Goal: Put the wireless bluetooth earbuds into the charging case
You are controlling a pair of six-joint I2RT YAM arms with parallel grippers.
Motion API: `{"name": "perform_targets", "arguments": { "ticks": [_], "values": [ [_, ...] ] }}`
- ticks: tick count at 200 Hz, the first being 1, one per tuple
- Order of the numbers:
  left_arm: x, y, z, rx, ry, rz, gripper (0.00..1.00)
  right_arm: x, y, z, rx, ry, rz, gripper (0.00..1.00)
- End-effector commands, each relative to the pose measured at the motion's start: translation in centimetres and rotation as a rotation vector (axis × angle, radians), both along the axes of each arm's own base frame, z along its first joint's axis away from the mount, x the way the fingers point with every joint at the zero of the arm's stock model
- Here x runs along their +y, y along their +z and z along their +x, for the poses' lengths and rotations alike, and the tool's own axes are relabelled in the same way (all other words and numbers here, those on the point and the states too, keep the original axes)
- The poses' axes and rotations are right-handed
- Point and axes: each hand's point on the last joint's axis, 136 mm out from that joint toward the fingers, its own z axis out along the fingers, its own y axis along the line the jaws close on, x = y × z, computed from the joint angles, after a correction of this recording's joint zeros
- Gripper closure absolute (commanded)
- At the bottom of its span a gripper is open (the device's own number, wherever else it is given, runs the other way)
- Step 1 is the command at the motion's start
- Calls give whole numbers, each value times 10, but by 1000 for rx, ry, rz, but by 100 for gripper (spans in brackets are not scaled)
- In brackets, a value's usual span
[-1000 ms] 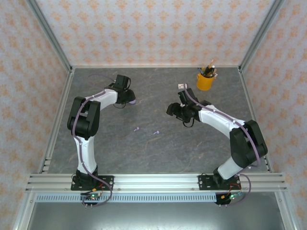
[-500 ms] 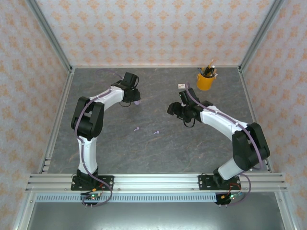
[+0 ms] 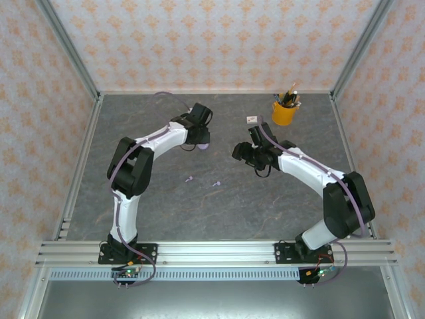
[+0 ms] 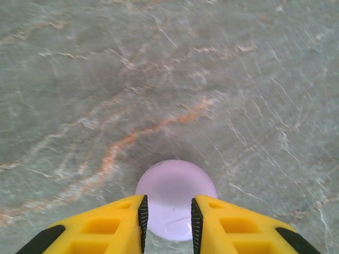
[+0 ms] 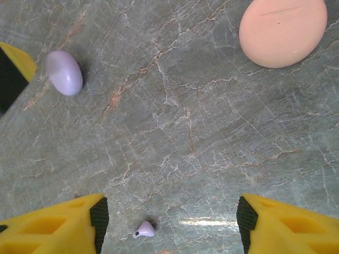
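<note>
My left gripper (image 4: 168,222) is shut on a round lilac charging case (image 4: 176,198), its yellow fingers (image 4: 119,225) pressed on both sides. From above, this gripper (image 3: 199,135) and the case (image 3: 203,143) are at the table's middle back. In the right wrist view the same lilac case (image 5: 64,72) sits at the upper left. Two lilac earbuds (image 3: 189,179) (image 3: 216,183) lie on the table nearer the front. My right gripper (image 5: 170,219) hangs open, with one lilac earbud (image 5: 145,229) low between its fingers, untouched. A pink case (image 5: 283,29) lies closed at the upper right.
A yellow cup of pencils (image 3: 284,111) stands at the back right. A small pale object (image 3: 251,120) lies just behind the right arm. The grey stone tabletop (image 3: 265,206) is bare toward the front, and patterned walls close in three sides.
The left arm has swung to the right, taking the lilac case with it, and its jaws closed a little more on it. The right arm has barely moved.
</note>
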Motion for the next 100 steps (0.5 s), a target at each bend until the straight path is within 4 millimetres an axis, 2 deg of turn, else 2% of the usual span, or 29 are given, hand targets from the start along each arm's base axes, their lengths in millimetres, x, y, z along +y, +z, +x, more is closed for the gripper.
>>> {"name": "perform_targets", "arguments": {
  "ticks": [1, 25, 44, 76, 100],
  "values": [
    [0, -4, -5, 14, 14, 42, 70, -7, 3, -5, -14, -9, -29, 33],
    [0, 5, -6, -12, 33, 23, 69, -8, 5, -6, -15, -10, -29, 33],
    [4, 14, -2, -35, 35, 38, 63, -9, 6, -7, -15, -11, -31, 33],
    [10, 20, 7, -40, 9, 84, 38, -11, 7, -9, -17, -16, -33, 33],
    [4, 18, 17, -28, -31, 83, 28, -12, 5, -11, -11, -24, -34, 33]
  ]
}}
